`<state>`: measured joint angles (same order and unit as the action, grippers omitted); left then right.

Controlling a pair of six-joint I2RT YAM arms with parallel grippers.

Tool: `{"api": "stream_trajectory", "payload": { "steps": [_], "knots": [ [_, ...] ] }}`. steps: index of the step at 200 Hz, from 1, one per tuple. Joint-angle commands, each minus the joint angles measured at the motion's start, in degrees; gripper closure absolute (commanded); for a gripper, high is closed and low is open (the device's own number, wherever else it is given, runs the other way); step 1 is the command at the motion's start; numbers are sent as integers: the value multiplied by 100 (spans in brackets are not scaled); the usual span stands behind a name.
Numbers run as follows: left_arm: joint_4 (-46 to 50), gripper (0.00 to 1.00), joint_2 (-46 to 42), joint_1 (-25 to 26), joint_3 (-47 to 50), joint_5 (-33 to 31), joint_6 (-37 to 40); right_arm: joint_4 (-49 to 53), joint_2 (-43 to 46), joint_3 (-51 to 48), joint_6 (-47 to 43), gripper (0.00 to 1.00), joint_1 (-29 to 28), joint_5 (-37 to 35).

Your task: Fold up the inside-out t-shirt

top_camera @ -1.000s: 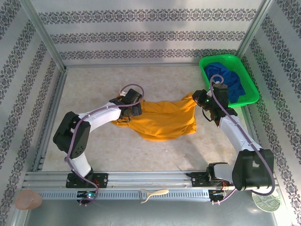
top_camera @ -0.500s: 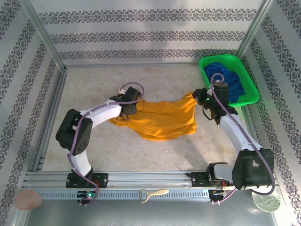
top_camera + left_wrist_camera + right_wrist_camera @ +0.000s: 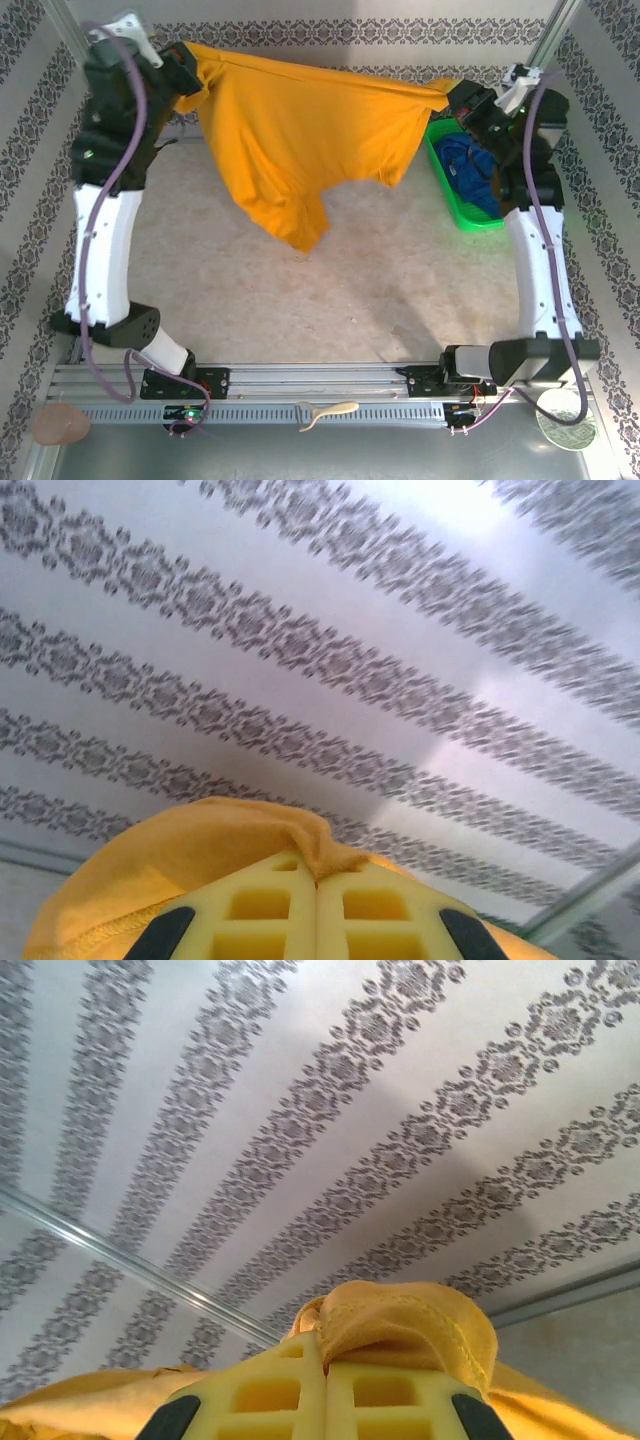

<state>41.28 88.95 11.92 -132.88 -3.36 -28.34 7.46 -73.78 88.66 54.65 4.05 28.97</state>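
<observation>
High at the back left corner of the cell, the left gripper [image 3: 186, 70] has its jaws pressed together on a bunched edge of the orange-yellow t-shirt [image 3: 300, 130]. Its wrist view shows fabric pinched right between the yellow pads. The shirt hangs spread between the two arms, clear of the table [image 3: 400, 300], with one lower corner drooping well below the rest, left of centre. Over at the right, the right gripper [image 3: 462, 97] pinches the opposite edge just as tightly, above the green basket [image 3: 476, 222] that holds the dark blue garment [image 3: 468, 165]. To do this well, I'd say both arms should hold level and taut. They should then lower together so the drooping corner lands first and flat, away from the basket, without either pinch slipping.
</observation>
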Motion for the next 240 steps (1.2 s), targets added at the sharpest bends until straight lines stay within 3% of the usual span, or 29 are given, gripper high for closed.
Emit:
{"api": "stream_trajectory", "payload": {
  "steps": [1,35,71,143,170,204,240],
  "knots": [
    [622,100,-408,-22,296,249,-12,28,639,-226,323,100,104,205],
    [65,100,-1389,-23,779,336,-405,269,1561,-152,377,100,139,184],
    [145,100,-1440,-22,250,288,-462,481,1688,477,423,100,140,212],
    [425,100,164,-221,-65,402,-143,-105,375,46,716,100,34,537],
    [558,100,1333,-461,-922,675,-146,-265,-462,251,579,100,-158,477],
    [771,100,2891,-794,-2862,977,-531,-331,-1668,1330,424,100,-244,429],
    [-396,100,2995,-1154,-2921,1556,-1466,120,-2554,3320,371,100,-231,486]
  ]
}}
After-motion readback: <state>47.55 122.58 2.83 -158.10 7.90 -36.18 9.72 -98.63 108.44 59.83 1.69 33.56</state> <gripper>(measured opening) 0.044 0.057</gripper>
